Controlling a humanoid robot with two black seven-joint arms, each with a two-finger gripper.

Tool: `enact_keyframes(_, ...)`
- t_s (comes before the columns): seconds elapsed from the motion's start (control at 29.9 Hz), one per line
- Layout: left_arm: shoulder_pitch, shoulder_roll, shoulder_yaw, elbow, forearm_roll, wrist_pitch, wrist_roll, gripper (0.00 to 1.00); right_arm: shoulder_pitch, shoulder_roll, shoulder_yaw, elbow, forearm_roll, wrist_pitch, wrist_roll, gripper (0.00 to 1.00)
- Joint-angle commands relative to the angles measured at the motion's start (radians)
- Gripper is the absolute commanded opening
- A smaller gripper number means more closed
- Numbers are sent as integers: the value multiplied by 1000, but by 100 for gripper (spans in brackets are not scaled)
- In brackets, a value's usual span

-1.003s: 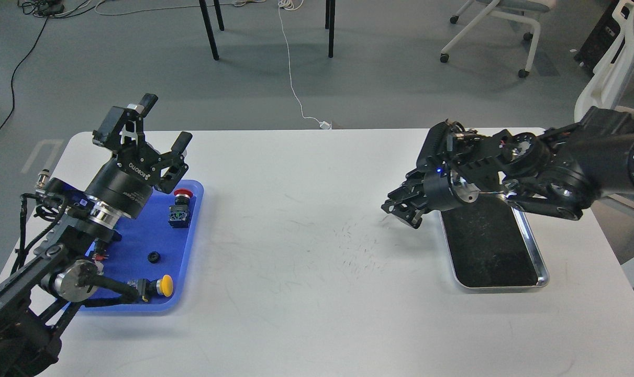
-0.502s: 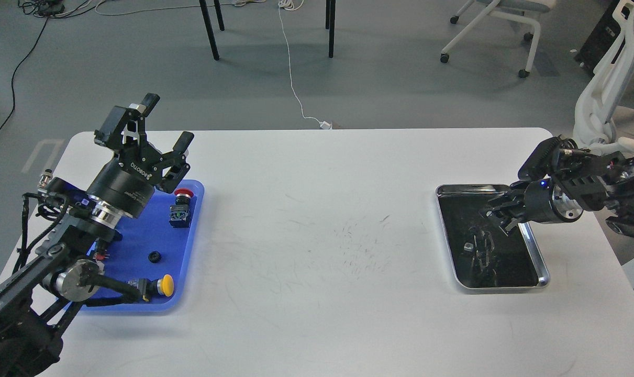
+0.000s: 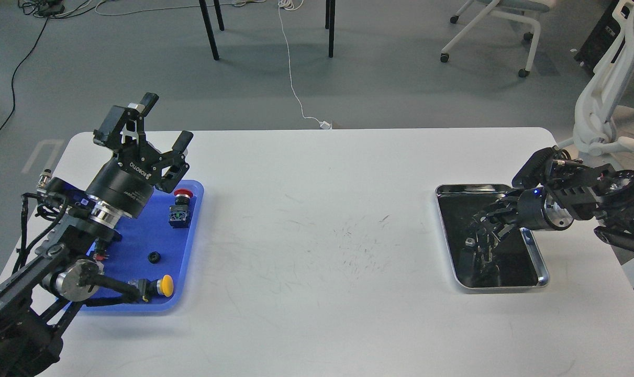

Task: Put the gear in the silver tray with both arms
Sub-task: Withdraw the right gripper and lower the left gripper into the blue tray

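Note:
The silver tray (image 3: 537, 252) lies on the right of the white table. My right gripper (image 3: 485, 224) hangs low over its dark floor, pointing left and down; its fingers look apart and hold nothing that I can see. Its reflection shows in the floor, along with a small grey speck (image 3: 469, 242) that I cannot identify. A small black gear (image 3: 153, 256) lies on the blue tray (image 3: 138, 235) at the left. My left gripper (image 3: 167, 120) is open and empty, raised above the far end of the blue tray.
The blue tray also holds a red push-button switch (image 3: 180, 205) and a yellow push-button (image 3: 162, 286). Office chairs (image 3: 604, 104) stand beyond the table's right side. A white cable (image 3: 296, 99) runs across the floor behind the table.
My right arm swung from left of the silver tray back to the right, then lowered its gripper over the tray floor. The left arm has barely moved.

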Motion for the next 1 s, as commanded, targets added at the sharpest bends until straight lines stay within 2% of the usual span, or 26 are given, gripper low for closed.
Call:
enact_keyframes(0.0, 0, 3, 2, 0, 1, 0, 0, 98, -8, -4, 7, 0, 1, -3, 0, 55)
enact_keyframes(0.13, 0, 9, 2, 0, 0, 0, 0, 98, -6, -20, 39, 14, 4, -9, 0, 80)
enact_keyframes(0.23, 0, 14, 0, 0, 1, 0, -3, 98, 6, -56, 114, 34, 23, -9, 0, 94)
enact_keyframes(0.47, -2, 60, 6, -3, 9, -3, -17, 98, -25, -211, 468, 250, 172, -4, 0, 96)
enact_keyframes(0.54, -5, 93, 17, -34, 29, -11, -21, 98, -98, -245, 586, 319, 294, -6, 0, 96)
enact_keyframes(0.67, -5, 148, 26, -118, 223, -26, -30, 98, -263, -230, 835, 363, 526, -7, 0, 96)
enact_keyframes(0.8, -9, 213, 58, -167, 600, -75, -30, 98, -472, -115, 1106, 362, 741, -1, 0, 97)
enact_keyframes(0.97, -53, 343, 136, -186, 1071, -78, -30, 98, -626, -32, 1292, 359, 820, 3, 0, 97)
